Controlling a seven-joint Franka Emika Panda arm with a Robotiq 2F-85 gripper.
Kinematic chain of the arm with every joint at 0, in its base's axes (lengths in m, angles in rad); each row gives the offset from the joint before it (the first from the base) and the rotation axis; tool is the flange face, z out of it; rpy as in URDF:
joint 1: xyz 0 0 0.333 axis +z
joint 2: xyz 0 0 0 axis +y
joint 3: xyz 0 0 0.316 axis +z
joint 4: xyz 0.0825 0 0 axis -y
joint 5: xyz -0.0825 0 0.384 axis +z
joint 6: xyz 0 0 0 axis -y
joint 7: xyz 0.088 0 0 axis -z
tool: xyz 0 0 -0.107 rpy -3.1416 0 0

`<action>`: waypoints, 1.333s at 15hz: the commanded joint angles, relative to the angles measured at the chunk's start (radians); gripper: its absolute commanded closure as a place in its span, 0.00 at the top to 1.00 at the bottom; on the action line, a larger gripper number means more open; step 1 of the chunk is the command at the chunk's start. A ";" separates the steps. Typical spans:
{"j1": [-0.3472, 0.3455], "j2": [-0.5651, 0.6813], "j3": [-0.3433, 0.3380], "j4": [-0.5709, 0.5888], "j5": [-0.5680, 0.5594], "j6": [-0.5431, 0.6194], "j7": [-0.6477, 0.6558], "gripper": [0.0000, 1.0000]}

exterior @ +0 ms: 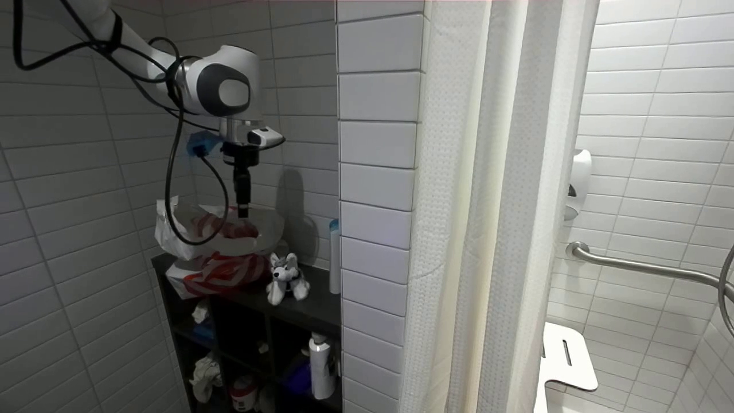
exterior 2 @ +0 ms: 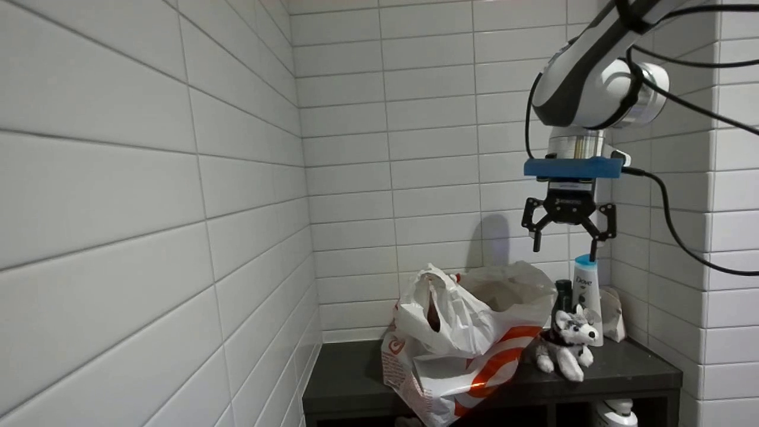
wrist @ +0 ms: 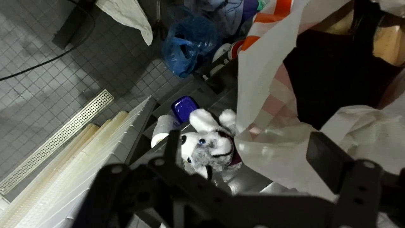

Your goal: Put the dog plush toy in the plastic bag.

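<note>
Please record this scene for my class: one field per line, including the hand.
Container: large whitish plastic-film bag with red patches, mouth open
Item: small grey-and-white plush dog, sitting upright, right of the bag in both exterior views
Surface: dark flat-topped shelf unit, bearing both
Nearby: tall white plastic bottle with blue cap, standing
Tool: black two-fingered hand, open, holding nothing, raised above the shelf unit
Progress: plush dog not yet in the bag

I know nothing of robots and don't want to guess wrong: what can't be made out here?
- Inside of the bag: wrist view, mostly lost in darkness.
- Small print on it: an exterior view, too tiny.
- Base of the dark bottle: an exterior view, behind the dog.
- Rest of the arm: both exterior views, cut off by the top edge.
</note>
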 commanded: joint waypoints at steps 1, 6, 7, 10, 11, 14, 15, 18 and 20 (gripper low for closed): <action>0.008 0.029 -0.022 0.069 0.054 -0.037 0.064 1.00; 0.016 0.059 -0.022 0.088 0.158 0.007 0.255 1.00; 0.018 0.075 -0.021 0.096 0.177 0.007 0.290 1.00; 0.032 0.122 -0.019 0.103 0.197 0.025 0.384 1.00; 0.035 0.138 -0.021 0.106 0.203 0.024 0.408 1.00; 0.035 0.160 -0.035 0.098 0.194 0.036 0.499 1.00; 0.034 0.155 -0.046 0.084 0.171 0.055 0.551 1.00; 0.027 0.141 -0.071 0.065 0.156 0.084 0.643 1.00; 0.022 0.134 -0.084 0.063 0.158 0.089 0.670 1.00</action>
